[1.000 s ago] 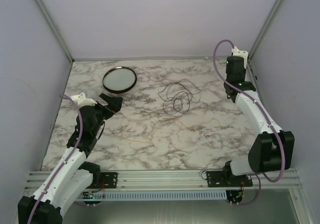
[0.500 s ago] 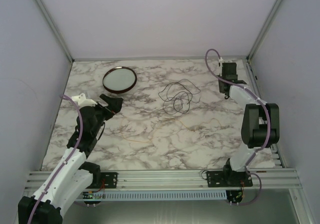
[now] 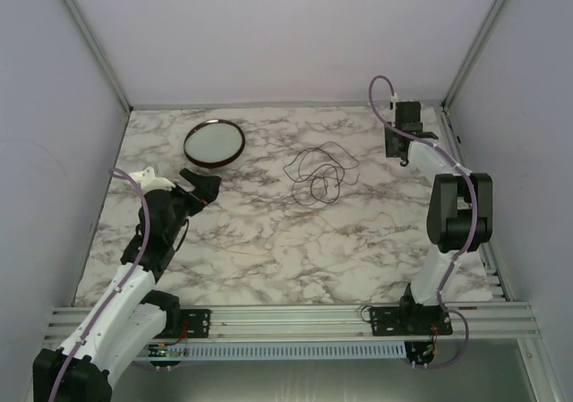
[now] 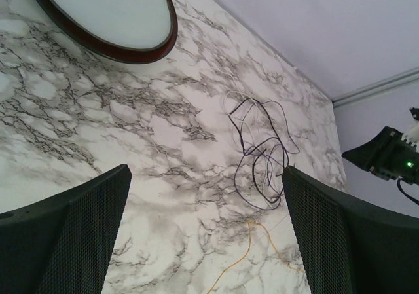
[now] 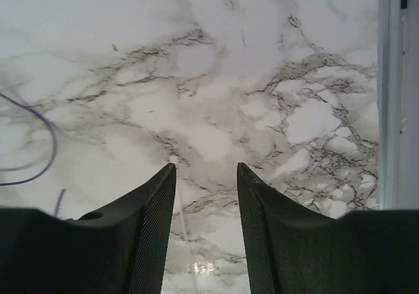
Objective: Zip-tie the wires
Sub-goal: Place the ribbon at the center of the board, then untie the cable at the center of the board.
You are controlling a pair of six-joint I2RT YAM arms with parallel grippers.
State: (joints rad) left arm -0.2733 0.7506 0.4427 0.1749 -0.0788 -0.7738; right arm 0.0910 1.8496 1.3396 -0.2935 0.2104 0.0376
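Guide: Marble-patterned table (image 3: 269, 281) between pale lilac walls, seen from above, with one arm at each side.

Listener: Where are the wires, and which way do they run?

Guide: The wires (image 3: 315, 176) lie loose on the middle of the table, toward its far edge. They are right of the dish and well apart from both grippers. From above they are a tangle of dark loops, about as wide as it is deep, so they point no single way. In the left wrist view the tangle looks longer than wide, running from the far side down toward the right-hand finger.

Listener: And the dish?

Guide: The dish (image 3: 187, 142) is round and dark-rimmed and sits flat at far left. It shows only a plain pale inside. A thin orange strand (image 4: 232, 258) lies nearer the arms.

Listener: The grippers?

Guide: The left gripper (image 3: 201, 187) is just beside the dish and faces the wires, jaws spread wide around nothing. The right gripper (image 3: 400, 147) is near the far right corner, over bare marble, jaws parted by a narrow gap. A faint pale line (image 5: 182, 241) runs between them. I cannot tell whether it is the zip tie.
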